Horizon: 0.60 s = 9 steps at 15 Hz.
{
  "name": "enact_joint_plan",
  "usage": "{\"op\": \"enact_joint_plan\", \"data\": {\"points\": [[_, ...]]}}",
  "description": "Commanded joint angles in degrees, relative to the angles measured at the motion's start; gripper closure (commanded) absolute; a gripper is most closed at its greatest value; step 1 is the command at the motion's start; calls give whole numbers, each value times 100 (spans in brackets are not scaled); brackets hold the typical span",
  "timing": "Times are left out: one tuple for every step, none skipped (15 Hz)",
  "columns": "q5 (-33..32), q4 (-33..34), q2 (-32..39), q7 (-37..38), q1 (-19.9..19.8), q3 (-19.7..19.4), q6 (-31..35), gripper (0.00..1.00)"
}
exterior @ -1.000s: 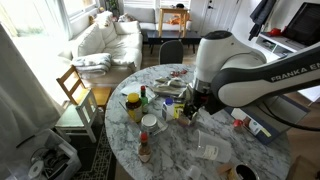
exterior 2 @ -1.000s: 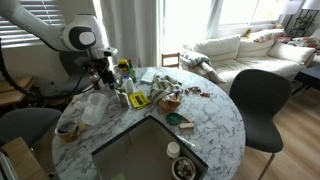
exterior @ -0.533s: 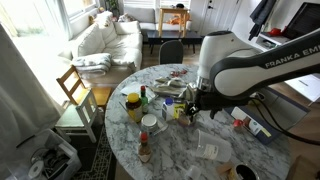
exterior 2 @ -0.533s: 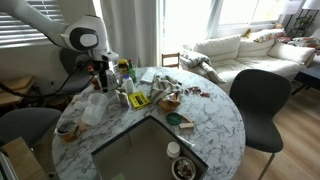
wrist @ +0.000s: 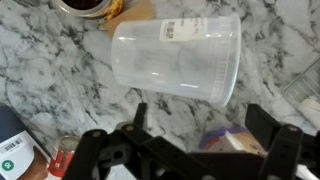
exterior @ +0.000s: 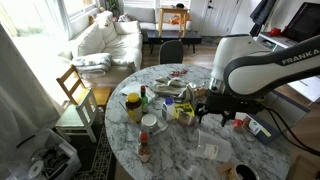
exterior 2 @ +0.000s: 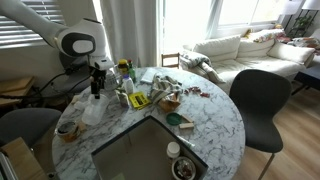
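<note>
In the wrist view my gripper (wrist: 200, 125) is open, its two black fingers (wrist: 138, 118) spread above the marble table (wrist: 50, 70). A clear plastic cup (wrist: 175, 60) lies on its side just beyond the fingertips and is not touched. A purple and orange packet (wrist: 235, 140) lies on the table between the jaws, towards the right finger. In both exterior views the gripper (exterior: 205, 108) (exterior 2: 97, 88) hangs low over the cluttered part of the round table. The clear cup also shows in an exterior view (exterior 2: 90, 108).
A yellow jar (exterior: 132, 105), a white-lidded jar (exterior: 148, 123), a red-capped bottle (exterior: 144, 150) and other bottles crowd the table. A dark bowl (exterior: 243, 172) sits near its edge. A black chair (exterior 2: 262, 100) and a wooden chair (exterior: 75, 90) stand beside it.
The arm has moved a little sideways, keeping the gripper beside the bottle cluster, with the clear cup just beyond the fingertips. The jaws stay open.
</note>
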Motion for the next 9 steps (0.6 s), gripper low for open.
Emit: {"op": "enact_joint_plan", "data": {"points": [[-3,23,11,1,-28,31,-13,0],[-3,39,32,1,-25,32,-13,0],[-3,42,44,1,-24,31,-13,0],[384,99,101,52,-103,-9,-4,0],[580,96,101,227,-175,-76,-38,0],[574,81,77,429,-213,-126,-89,0],[716,36,41,508,-274,-166,-90,0],[795,-11,14,650,-324,-210,-85,0],[862,-35,7,818,-369,-249,-79,0]]}}
